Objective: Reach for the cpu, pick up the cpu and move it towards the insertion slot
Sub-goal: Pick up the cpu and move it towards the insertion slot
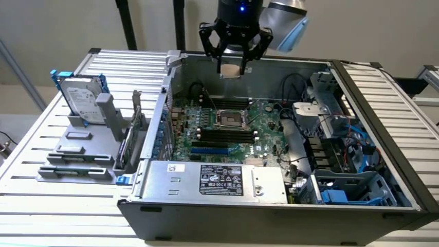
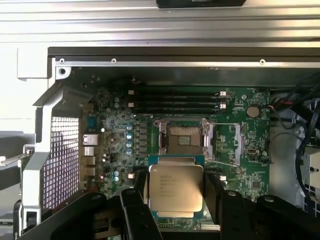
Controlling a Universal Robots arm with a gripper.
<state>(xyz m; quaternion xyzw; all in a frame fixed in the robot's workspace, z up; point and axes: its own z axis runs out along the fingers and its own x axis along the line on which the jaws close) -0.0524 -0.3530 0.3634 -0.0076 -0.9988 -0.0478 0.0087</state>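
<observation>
The gripper (image 1: 232,64) is holding the cpu (image 2: 176,190) above the open case (image 1: 274,211), its fingers (image 2: 137,210) closed on two opposite edges. The slot (image 2: 183,139) is lying below on the green board (image 2: 250,150), well apart from the chip. The cpu is probably light, stiff and smooth, so it could be slipping easily. I judge the underside fragile; gripping at the edges is the safest.

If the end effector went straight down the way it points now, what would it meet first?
Probably the motherboard close to the insertion slot. The end effector, shut on the cpu, hangs above the open case. Whether it would land on the slot itself or just beside it is unclear, since depth is hard to judge.
</observation>
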